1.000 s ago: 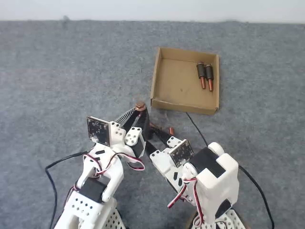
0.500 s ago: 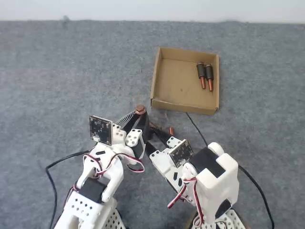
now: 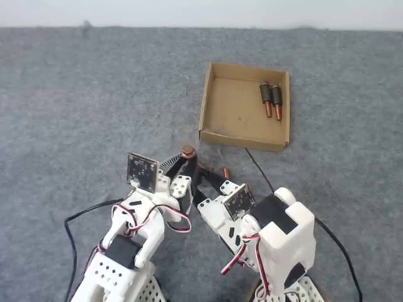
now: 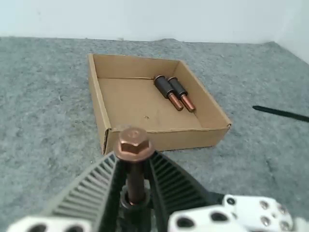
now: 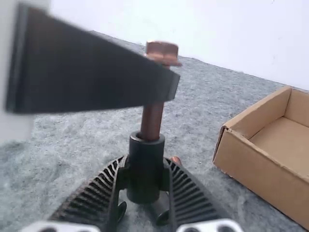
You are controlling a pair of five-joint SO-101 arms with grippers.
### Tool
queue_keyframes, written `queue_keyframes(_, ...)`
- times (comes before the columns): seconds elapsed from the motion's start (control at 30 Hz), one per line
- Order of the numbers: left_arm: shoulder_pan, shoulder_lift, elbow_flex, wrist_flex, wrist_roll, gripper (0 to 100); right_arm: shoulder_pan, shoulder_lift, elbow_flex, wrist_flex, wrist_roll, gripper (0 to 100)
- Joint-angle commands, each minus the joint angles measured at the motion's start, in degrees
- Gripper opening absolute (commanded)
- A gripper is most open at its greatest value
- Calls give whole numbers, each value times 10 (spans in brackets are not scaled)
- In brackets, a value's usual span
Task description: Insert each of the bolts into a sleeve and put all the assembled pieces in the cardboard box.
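Since the earlier frames the left arm (image 3: 135, 220) has swung toward the right arm (image 3: 277, 236), and the head of the bolt (image 3: 187, 151) has drawn back toward both arm bases in the high view. Left jaws: closed on the bolt's shank just under its hexagonal head, which stands proud above the fingertips. Right jaws: closed around the black sleeve (image 5: 145, 166), gripping it by its sides with the bore facing the bolt. Bolt and sleeve share one long axis, upright in the right wrist view. The shank's lower end sits in the mouth of the sleeve, with much copper shank exposed between sleeve rim and head. Judged state: insertion begun, not seated. The coming move turns on this axis: the bolt lies directly in line with the sleeve, so travel must run straight along the shank. The left jaws, lying between head and sleeve, would likely have to slide or let go before the head can reach the rim. Outward: a loose copper piece (image 3: 226, 172), probably another bolt, lies on the desk (image 3: 82, 94) just beside the right jaws. Beyond it stands the cardboard box (image 3: 242, 139), holding two assembled pieces (image 3: 271, 97) side by side near one corner
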Motion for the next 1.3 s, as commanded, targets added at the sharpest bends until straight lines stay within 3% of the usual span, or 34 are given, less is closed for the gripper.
queue_keyframes(0.0, 18, -7, -7, 21, -26, 12, 10, -7, 14, -19, 10, 6)
queue_keyframes(0.5, 18, -11, -7, 19, -26, 13, 11, -7, 13, -19, 10, 6)
queue_keyframes(0.73, 18, -9, -7, 23, -25, 112, 11, -7, 12, -19, 10, 6)
queue_keyframes(1.27, 16, -12, -11, 40, -24, 112, 12, -7, 11, -19, 10, 6)
